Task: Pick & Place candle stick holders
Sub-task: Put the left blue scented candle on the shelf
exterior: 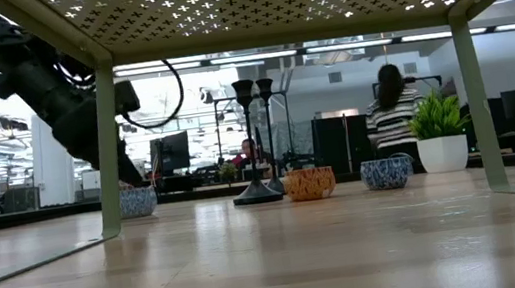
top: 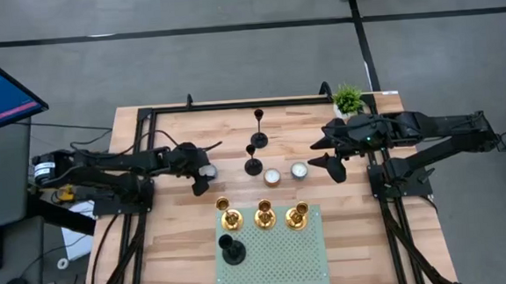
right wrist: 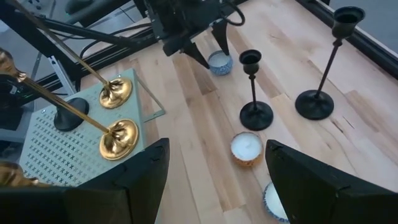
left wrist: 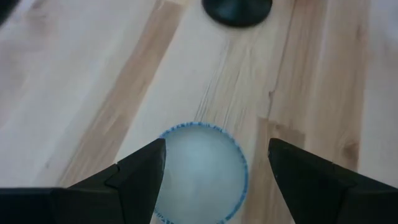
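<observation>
Left gripper [left wrist: 214,171] wide open, empty, straddling blue-rimmed cup [left wrist: 200,171], not black holder [top: 252,163] near table [top: 180,252] centre: risk wrong pick. Right gripper [right wrist: 214,180] open, empty.

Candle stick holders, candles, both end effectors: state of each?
Gold candle stick holders: three upright on the green perforated rack.
Black holder on rack: upright.
Black holders on table: two upright.
Blue-rimmed candle: unlit, between left end effector fingers, ungripped.
Other two candles: unlit.
Left end effector: open.
Right end effector: open, empty.
</observation>
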Robot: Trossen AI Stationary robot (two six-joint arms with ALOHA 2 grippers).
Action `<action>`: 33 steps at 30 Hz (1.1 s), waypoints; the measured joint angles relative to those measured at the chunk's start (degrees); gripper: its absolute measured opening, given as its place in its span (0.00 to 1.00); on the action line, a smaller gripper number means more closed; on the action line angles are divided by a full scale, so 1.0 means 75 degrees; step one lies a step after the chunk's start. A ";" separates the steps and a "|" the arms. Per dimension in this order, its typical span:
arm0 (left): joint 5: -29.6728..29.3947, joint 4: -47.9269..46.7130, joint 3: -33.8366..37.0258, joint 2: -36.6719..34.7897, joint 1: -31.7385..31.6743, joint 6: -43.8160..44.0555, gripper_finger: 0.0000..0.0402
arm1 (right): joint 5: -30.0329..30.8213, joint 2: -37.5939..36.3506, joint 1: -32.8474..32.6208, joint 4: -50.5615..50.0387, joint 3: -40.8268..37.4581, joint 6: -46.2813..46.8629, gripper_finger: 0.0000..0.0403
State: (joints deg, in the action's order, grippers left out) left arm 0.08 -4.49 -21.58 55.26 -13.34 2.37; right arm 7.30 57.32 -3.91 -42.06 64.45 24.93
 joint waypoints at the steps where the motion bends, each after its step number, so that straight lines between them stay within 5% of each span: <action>1: -0.0003 0.0017 0.0000 0.0073 0.0000 -0.0071 0.71 | 0.0000 0.0000 0.0003 0.0000 0.0000 0.0000 0.64; 16: -0.0139 0.0651 0.0000 0.0382 -0.0008 -0.0740 0.71 | -0.0001 0.0000 0.0001 0.0000 0.0000 0.0000 0.64; 33: 0.0245 0.0464 -0.0009 0.0739 -0.0153 -0.0496 0.88 | -0.0019 0.0000 0.0055 0.0000 0.0000 -0.0201 0.64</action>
State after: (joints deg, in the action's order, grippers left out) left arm 1.91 -1.01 -21.65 60.80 -14.49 -1.36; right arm 7.15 57.32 -3.49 -42.07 64.45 23.42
